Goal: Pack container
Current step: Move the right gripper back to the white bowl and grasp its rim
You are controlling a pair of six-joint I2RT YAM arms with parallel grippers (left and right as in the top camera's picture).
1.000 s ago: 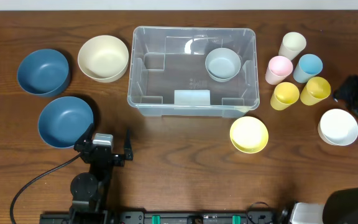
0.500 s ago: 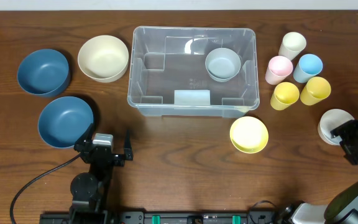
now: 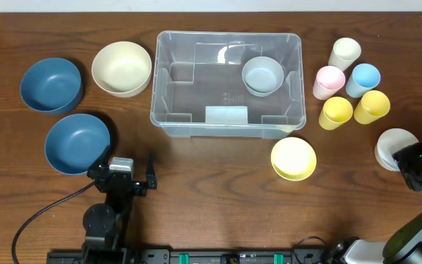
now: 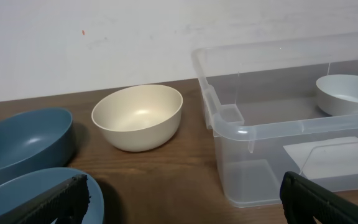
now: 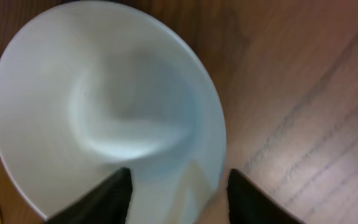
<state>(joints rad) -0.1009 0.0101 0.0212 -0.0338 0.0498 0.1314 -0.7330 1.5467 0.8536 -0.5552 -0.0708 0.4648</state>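
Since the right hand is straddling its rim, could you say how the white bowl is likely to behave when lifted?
The white bowl looks thin and smooth, so probably light but slippery. Gripped at one rim edge by the right hand, it may tilt.

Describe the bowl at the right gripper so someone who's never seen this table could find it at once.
Right of the container stand five cups; just in front of them sits the white bowl, its rim between the fingers of the right gripper. No other bowl right of the container is white; the yellow bowl is next to its left.
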